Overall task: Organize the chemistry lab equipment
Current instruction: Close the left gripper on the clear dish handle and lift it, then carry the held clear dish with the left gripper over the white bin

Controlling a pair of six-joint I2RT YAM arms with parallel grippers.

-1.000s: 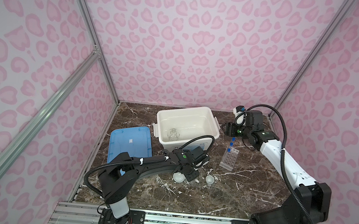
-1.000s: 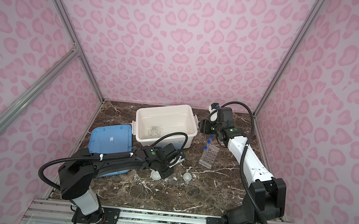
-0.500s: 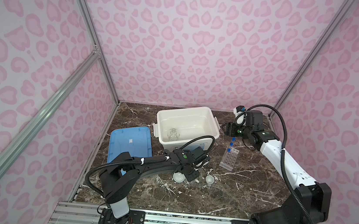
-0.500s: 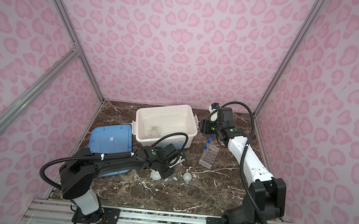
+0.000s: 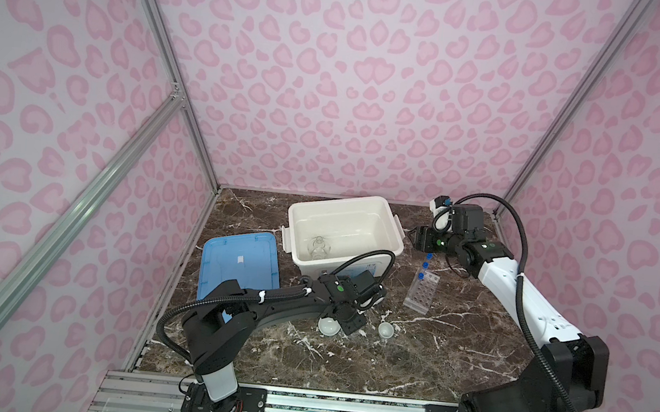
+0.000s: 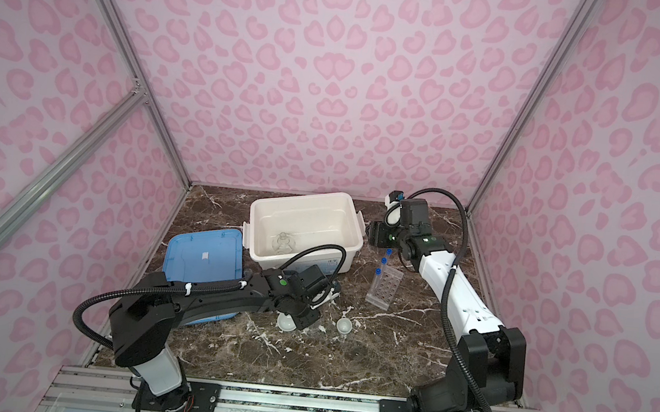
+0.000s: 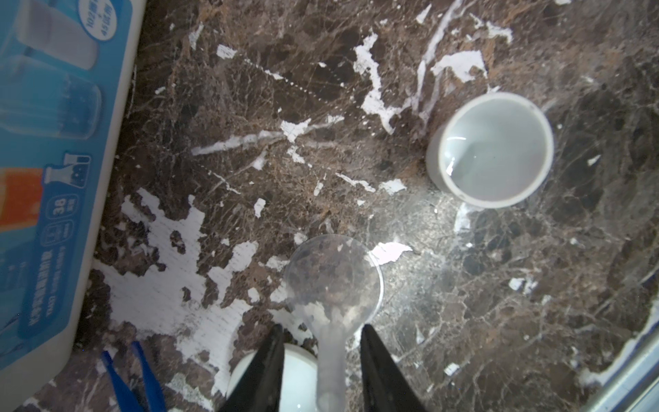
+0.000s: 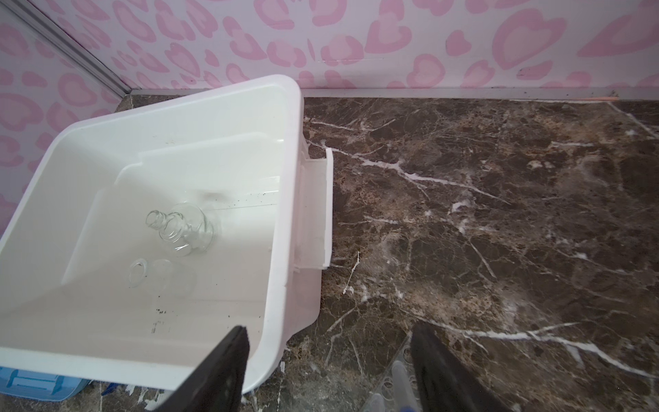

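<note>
Slipping risk: clear funnel (image 7: 335,281) is standing mouth-down on the counter (image 7: 463,321), so an off-centre squeeze is likely flicking it aside or knocking the white bowl (image 7: 299,374) sitting just beside its stem.
Left tool (image 7: 321,331): fingers are standing apart, straddling the stem, neither visibly touching it.
Second bowl (image 7: 492,149): sitting well apart.
Right tool (image 8: 331,371): hanging wide apart, empty, by the bin (image 8: 289,142).

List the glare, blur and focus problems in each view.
Left wrist view: glare washes the marble tabletop beside the clear funnel; the bin label is blurred. Right wrist view: right end effector fingers out of focus; glass flask faint against white bin. Both top views: evenly lit, sharp.
</note>
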